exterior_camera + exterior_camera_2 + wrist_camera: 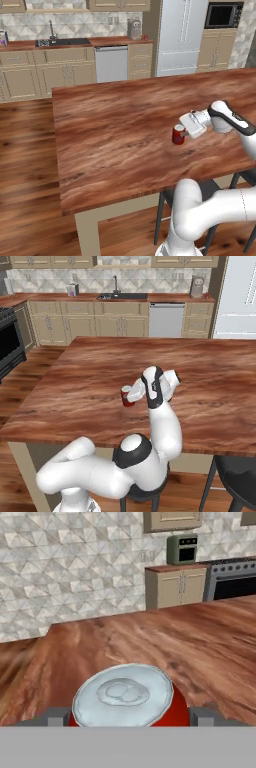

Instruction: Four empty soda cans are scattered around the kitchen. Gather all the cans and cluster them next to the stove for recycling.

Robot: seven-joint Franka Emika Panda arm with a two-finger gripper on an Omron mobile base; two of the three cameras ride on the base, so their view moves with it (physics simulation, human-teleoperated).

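can (pixel 178 135) upright on island table (pixel 110 145) | your claw (pixel 183 133) straddles it, fingers closed on its sides | keep the grip, then carry toward stove (pixel 235 582)

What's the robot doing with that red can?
The robot's white arm has reached out over the big wooden table to a red soda can. The can stands upright on the table, and the end effector is right at it, one finger on each side. The fingers look closed on the can, so it is gripped. The can hasn't been lifted off the table. The stove is off to one side of the room.
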